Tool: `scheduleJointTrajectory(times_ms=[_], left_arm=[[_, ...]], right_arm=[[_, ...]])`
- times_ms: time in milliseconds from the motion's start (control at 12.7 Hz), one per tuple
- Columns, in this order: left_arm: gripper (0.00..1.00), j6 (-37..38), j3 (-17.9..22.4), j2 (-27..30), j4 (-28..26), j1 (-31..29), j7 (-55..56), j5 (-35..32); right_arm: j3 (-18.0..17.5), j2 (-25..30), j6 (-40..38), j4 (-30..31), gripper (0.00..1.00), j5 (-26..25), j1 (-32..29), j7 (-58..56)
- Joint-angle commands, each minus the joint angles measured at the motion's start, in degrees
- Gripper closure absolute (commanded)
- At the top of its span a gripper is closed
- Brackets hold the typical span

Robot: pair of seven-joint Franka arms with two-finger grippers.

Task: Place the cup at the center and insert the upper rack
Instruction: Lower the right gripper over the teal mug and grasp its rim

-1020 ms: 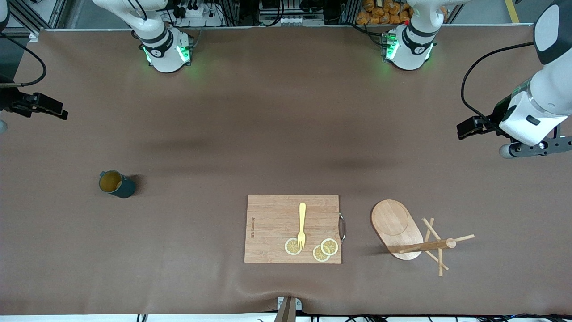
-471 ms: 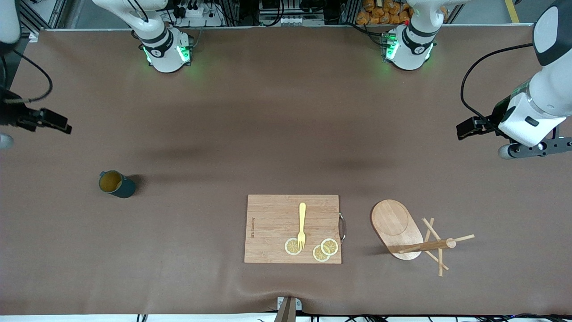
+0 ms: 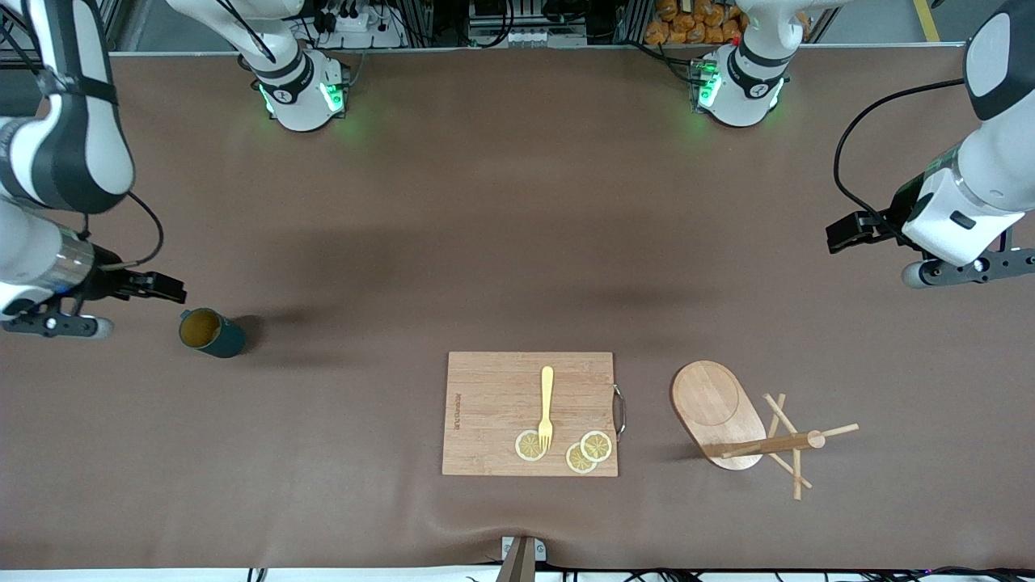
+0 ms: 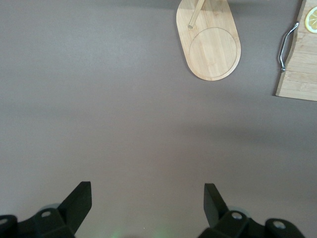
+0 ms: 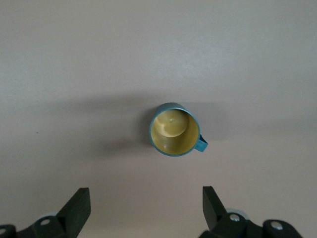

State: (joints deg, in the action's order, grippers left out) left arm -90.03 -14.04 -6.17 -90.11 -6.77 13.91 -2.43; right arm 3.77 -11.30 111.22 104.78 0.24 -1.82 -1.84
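The cup [image 3: 212,332], dark teal with a yellow inside, stands upright toward the right arm's end of the table. In the right wrist view the cup [image 5: 174,129] lies ahead of my open, empty right gripper [image 5: 145,198], apart from it. In the front view the right gripper [image 3: 52,325] hangs beside the cup, by the table's end. The upper rack [image 3: 716,408], a wooden mug tree, stands upright on its base. My left gripper [image 3: 966,271] waits open and empty over the left arm's end; its wrist view shows the oval base [image 4: 210,42].
A bamboo cutting board [image 3: 493,388] with a metal handle lies between cup and rack, nearer the front camera, holding a yellow fork [image 3: 547,406] and three lemon slices [image 3: 596,445]. Its edge shows in the left wrist view [image 4: 299,64]. Brown cloth covers the table.
My right arm has swung in from the table's end and come close beside the cup. The left arm, cup, rack and board have not moved.
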Motion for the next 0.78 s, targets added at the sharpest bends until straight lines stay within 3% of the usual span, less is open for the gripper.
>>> scheduleJointTrajectory(times_ms=[0,471,706], left_arm=[[0.00,-0.2,-0.4,0.1,-0.1,-0.2,0.4,-0.7],[0.00,-0.8,-0.4,-1.6,0.2,0.0,0.6,-0.3],[0.00,-1.4,-0.4,-2.0,0.1,0.0,0.6,-0.3]], right_arm=[[0.3,-4.2,3.8,-0.1,0.00,0.6,0.1,-0.6],[0.3,-9.1,13.8,6.1,0.00,0.6,0.0,-0.6],[0.3,-10.4,15.2,6.4,0.00,0.6,0.2,-0.6]])
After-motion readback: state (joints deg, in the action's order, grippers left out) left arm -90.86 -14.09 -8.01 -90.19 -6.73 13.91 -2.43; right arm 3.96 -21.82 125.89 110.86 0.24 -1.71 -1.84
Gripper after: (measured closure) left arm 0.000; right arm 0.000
